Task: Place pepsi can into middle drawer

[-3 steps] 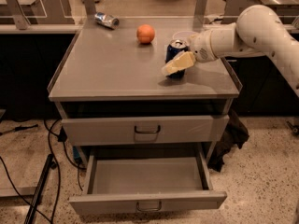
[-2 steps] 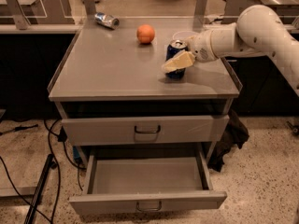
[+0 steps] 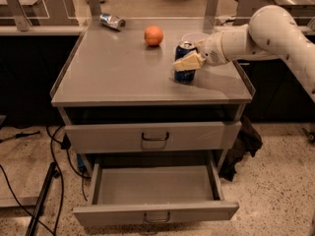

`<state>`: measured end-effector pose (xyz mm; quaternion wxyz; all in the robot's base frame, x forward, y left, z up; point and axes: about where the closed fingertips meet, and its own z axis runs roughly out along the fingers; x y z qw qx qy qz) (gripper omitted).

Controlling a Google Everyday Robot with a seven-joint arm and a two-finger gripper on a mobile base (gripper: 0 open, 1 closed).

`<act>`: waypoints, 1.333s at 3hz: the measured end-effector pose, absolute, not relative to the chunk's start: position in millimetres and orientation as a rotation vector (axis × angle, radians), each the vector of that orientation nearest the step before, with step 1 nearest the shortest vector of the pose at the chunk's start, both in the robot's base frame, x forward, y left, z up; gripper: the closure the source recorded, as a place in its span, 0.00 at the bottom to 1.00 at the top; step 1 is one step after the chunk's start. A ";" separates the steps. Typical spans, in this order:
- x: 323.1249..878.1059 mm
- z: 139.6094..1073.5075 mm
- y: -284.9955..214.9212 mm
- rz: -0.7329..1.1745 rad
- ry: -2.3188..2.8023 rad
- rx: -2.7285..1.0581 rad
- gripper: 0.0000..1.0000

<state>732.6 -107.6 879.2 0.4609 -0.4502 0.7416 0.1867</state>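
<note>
Claw [image 3: 189, 59] pressed against upright pepsi can [image 3: 184, 75] at right of surface [image 3: 123, 75], clench can't be told; a loose hold risks the can tipping, or dropping short of the open middle drawer [image 3: 155, 212] below.

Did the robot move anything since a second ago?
Only the gripper moved, closing around the can. The gripper stays against the pepsi can on the right of the cabinet top. The can stands upright in the same spot, the middle drawer is still open, and the orange has not rolled.
</note>
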 end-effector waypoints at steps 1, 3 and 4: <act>732.6 879.2 -107.5 0.459 1.825 -1.108 0.89; 692.6 902.6 -122.3 0.446 1.756 -1.135 1.00; 654.5 915.0 -133.9 0.437 1.716 -1.138 1.00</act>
